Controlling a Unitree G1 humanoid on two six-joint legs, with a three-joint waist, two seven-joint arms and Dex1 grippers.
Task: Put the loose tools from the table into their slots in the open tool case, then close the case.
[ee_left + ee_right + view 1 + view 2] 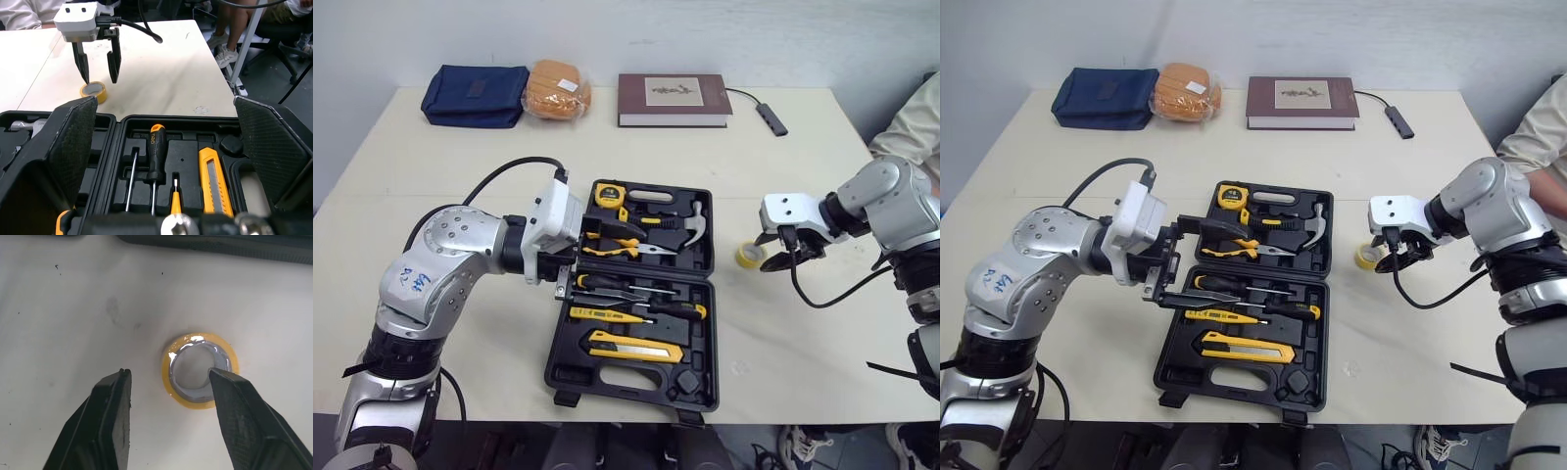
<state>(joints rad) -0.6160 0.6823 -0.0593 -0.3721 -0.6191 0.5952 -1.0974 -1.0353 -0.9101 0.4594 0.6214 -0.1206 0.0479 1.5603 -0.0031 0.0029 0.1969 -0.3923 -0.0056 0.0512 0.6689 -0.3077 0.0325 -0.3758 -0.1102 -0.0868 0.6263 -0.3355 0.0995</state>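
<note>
The yellow tape roll (747, 258), a glossy ring, lies flat on the pale table (803, 352), just right of the black moulded tool case (570, 370). The right gripper (170, 374) hovers over it with its ribbed black fingers spread, one tip hiding part of the ring. The left gripper (165, 105) gapes wide at the case's left edge.

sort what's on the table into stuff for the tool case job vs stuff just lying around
For the job:
- open tool case
- yellow tape roll, loose on the table beside the case
- right gripper, open over the roll

Lying about, along the far edge:
- blue pouch
- wrapped bread
- brown book
- grey cable hub
</note>
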